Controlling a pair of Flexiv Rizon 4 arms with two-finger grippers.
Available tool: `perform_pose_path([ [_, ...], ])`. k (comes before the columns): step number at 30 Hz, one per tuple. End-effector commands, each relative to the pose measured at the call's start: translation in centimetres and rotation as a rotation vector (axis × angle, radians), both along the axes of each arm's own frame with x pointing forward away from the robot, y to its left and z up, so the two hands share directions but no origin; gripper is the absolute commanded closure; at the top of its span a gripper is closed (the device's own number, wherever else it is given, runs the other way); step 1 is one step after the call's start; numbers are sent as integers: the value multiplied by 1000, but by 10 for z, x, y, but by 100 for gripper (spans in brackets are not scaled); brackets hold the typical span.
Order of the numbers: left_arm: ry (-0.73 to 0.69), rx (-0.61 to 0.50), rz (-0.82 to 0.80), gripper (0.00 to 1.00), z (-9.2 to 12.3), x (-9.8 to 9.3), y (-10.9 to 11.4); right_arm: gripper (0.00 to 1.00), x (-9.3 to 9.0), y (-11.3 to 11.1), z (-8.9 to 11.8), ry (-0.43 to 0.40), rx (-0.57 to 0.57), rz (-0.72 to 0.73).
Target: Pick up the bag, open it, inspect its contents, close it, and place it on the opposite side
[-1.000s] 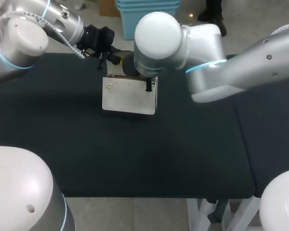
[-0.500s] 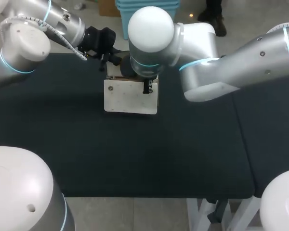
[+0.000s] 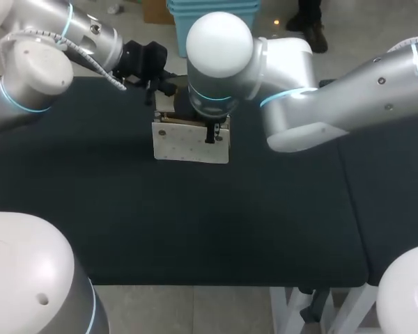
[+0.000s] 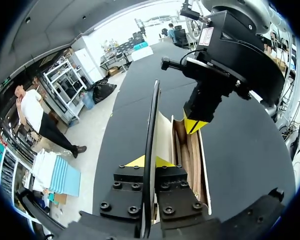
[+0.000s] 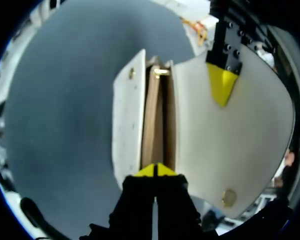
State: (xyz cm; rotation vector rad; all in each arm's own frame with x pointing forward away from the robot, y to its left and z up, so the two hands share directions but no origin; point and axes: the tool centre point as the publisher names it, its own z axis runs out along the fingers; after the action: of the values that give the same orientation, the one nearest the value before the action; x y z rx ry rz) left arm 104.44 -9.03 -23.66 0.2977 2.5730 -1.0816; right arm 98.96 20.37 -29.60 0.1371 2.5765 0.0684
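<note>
Cream bag held open by both arms at the far middle of the dark surface.

The bag (image 3: pixel 190 142) is at the far part of the surface (image 3: pixel 230 229), a little left of centre, mouth up, with its tan compartments (image 5: pixel 152 120) showing. The left arm (image 3: pixel 63 42) comes in from the far left corner. Its jaws are clamped on the edge of the opened flap (image 5: pixel 240 140), with one yellow fingertip (image 5: pixel 221 82) flat on the flap's inner face. The right arm (image 3: pixel 320 104) reaches past the middle, and its jaws are pinched almost together on the end of the bag's mouth. A gold snap (image 5: pixel 229 198) sits on the flap and a gold stud (image 5: pixel 132 73) on the front panel. A label (image 4: pixel 207 36) on the right arm's wrist carries print too small to read. In the head view the right arm's big joint hides the bag's back and most of the flap.
</note>
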Motion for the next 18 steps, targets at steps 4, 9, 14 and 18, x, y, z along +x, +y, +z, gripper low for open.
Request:
perform_pose_path([
  [4, -20, -17, -24, 100, 1, -3, 1, 100, 0, -1, 0, 2, 4, -6],
  [9, -27, -20, -35, 100, 1, -5, 0, 100, 8, 6, 3, -8, 2, 10],
  [14, -30, -26, -36, 100, 1, -5, 0, 100, 14, 11, -1, -2, -1, 19],
  [18, -31, -28, -33, 100, 1, -5, 1, 100, 14, 13, -5, 10, -4, 18],
])
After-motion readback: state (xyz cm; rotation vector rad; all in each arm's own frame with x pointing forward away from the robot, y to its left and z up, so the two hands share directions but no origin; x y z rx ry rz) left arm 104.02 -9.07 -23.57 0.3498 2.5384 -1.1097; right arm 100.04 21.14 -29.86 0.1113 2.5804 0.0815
